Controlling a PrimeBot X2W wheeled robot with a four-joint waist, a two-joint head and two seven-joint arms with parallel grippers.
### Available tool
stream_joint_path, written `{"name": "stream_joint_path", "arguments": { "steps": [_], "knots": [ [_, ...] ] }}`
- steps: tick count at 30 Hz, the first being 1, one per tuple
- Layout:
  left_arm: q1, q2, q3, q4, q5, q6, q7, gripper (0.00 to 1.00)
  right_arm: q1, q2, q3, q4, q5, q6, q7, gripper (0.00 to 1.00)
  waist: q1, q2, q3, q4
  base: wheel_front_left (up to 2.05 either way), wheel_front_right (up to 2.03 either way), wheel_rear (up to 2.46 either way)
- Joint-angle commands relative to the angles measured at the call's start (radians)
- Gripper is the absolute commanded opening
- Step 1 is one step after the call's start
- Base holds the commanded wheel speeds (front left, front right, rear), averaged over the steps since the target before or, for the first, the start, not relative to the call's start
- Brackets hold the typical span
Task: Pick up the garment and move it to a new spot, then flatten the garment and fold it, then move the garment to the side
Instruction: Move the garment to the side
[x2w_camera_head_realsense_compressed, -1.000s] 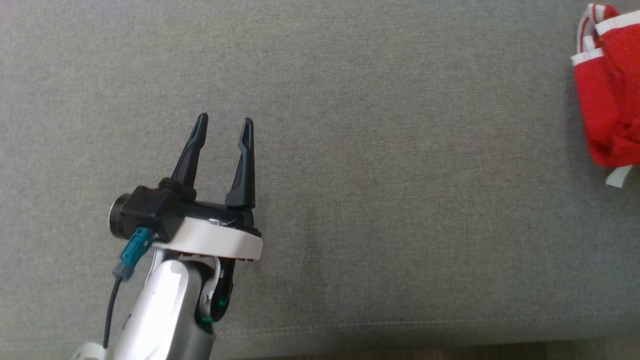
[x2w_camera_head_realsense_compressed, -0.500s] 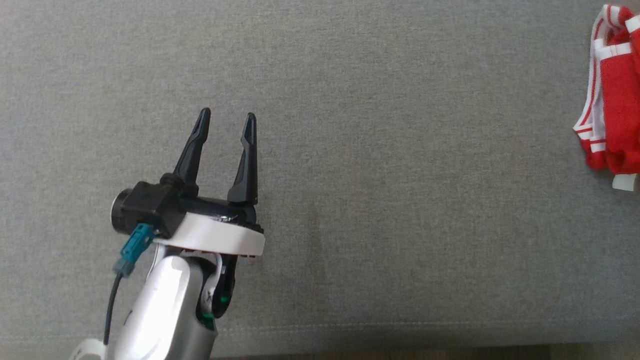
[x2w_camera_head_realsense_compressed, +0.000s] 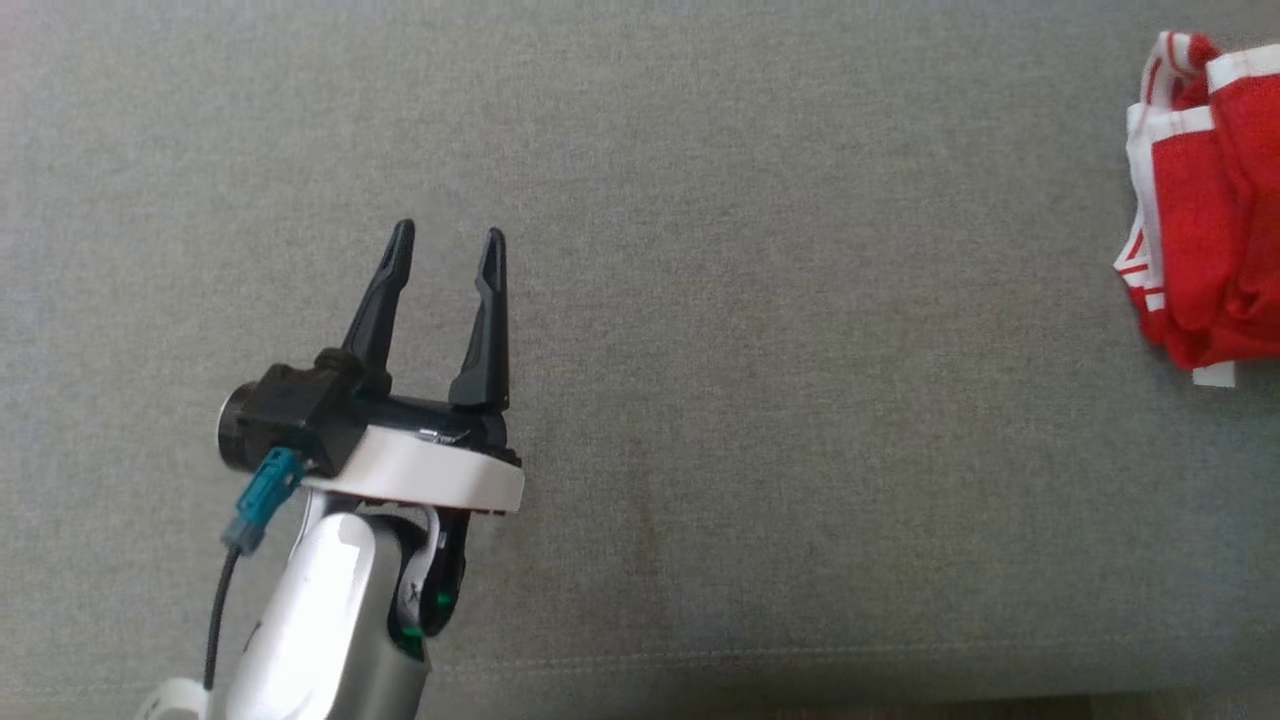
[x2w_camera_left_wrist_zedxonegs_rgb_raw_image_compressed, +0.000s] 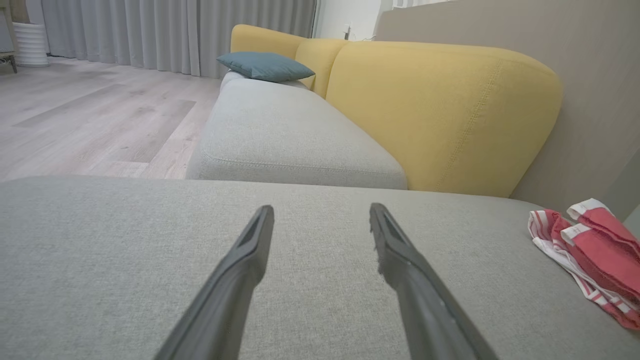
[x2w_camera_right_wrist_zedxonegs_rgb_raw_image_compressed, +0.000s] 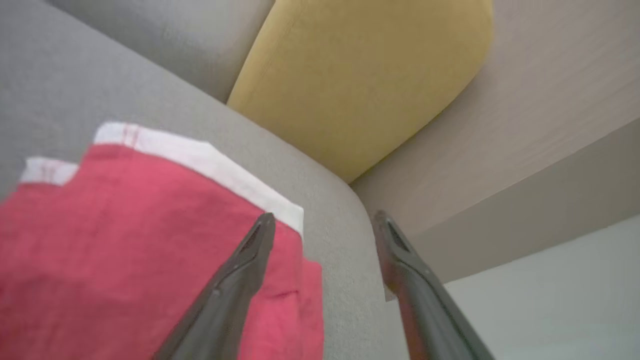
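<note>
The red garment (x2w_camera_head_realsense_compressed: 1210, 220) lies folded at the right edge of the grey cushion (x2w_camera_head_realsense_compressed: 760, 400), with wide bare fabric stretching left of it. The left gripper (x2w_camera_head_realsense_compressed: 447, 232) hovers near-left, pointing far, its 2 fingers spread and empty. The right gripper (x2w_camera_right_wrist_zedxonegs_rgb_raw_image_compressed: 325, 217) hangs over the garment, fingers apart.

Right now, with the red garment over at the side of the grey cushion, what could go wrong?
The garment lies folded close to the edge of the cushion, so it might slip off. The right gripper hangs open just over it; one of its fingers could snag the fabric when the arm pulls away.
</note>
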Motion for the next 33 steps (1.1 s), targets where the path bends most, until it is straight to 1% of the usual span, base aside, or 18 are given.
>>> {"name": "stream_joint_path", "arguments": {
  "steps": [1, 4, 8, 9, 11, 18, 20, 23, 25, 28, 30, 33],
  "knots": [
    [-0.002, 0.007, 0.037, -0.031, -0.002, -0.004, -0.006, 1.00, -0.003, 0.011, -0.009, -0.060, -0.001, -0.001, -0.021, 1.00, -0.0001, -0.0001, -0.022, -0.003, 0.00, 0.00, 0.00],
    [0.009, 0.007, 0.051, -0.031, 0.000, -0.006, -0.006, 1.00, -0.001, 0.096, -0.015, -0.111, 0.023, -0.001, -0.055, 1.00, -0.0001, -0.0001, -0.054, -0.007, 0.00, 0.00, 0.00],
    [0.028, 0.007, 0.077, -0.039, 0.007, -0.009, -0.006, 1.00, 0.019, 0.226, 0.000, -0.171, 0.090, -0.001, -0.107, 1.00, -0.0001, -0.0001, -0.105, -0.012, 0.00, 0.00, 0.00],
    [0.028, 0.007, 0.077, -0.039, 0.007, -0.009, -0.006, 1.00, 0.019, 0.226, 0.000, -0.171, 0.090, -0.001, -0.107, 1.00, -0.0001, -0.0001, -0.105, -0.012, 0.00, 0.00, 0.00],
    [0.041, 0.007, 0.091, -0.044, 0.011, -0.011, -0.006, 1.00, 0.037, 0.287, 0.007, -0.194, 0.126, -0.001, -0.137, 1.00, -0.0001, -0.0001, -0.133, -0.015, 0.00, 0.00, 0.00],
    [0.093, 0.007, 0.131, -0.056, 0.021, -0.020, -0.006, 1.00, 0.156, 0.480, 0.034, -0.259, 0.197, -0.001, -0.232, 1.00, -0.0001, -0.0001, -0.211, -0.022, 0.00, 0.00, 0.00],
    [0.108, 0.007, 0.136, -0.055, 0.021, -0.024, -0.006, 1.00, 0.201, 0.521, 0.037, -0.273, 0.211, -0.001, -0.253, 1.00, -0.0001, -0.0001, -0.229, -0.022, 0.00, 0.00, 0.00],
    [0.132, 0.007, 0.138, -0.056, 0.020, -0.024, -0.006, 1.00, 0.274, 0.559, 0.045, -0.295, 0.235, -0.001, -0.280, 1.00, -0.0001, -0.0001, -0.254, -0.023, 0.00, 0.00, 0.00],
    [0.150, 0.007, 0.139, -0.056, 0.016, -0.022, -0.006, 1.00, 0.322, 0.575, 0.029, -0.307, 0.262, -0.001, -0.292, 1.00, -0.0001, -0.0001, -0.270, -0.027, 0.00, 0.00, 0.00],
    [0.175, 0.007, 0.140, -0.058, 0.009, -0.016, -0.006, 1.00, 0.380, 0.582, 0.026, -0.330, 0.303, -0.001, -0.305, 1.00, -0.0001, -0.0001, -0.286, -0.034, 0.00, 0.00, 0.00],
    [0.191, 0.007, 0.139, -0.056, 0.005, -0.012, -0.006, 1.00, 0.416, 0.583, 0.049, -0.340, 0.343, -0.001, -0.312, 1.00, -0.0001, -0.0001, -0.294, -0.039, 0.00, 0.00, 0.00],
    [0.207, 0.007, 0.130, -0.055, 0.011, -0.008, -0.006, 1.00, 0.461, 0.583, 0.067, -0.343, 0.356, -0.001, -0.318, 1.00, -0.0001, -0.0001, -0.304, -0.044, 0.00, 0.00, 0.00]
  ]
}}
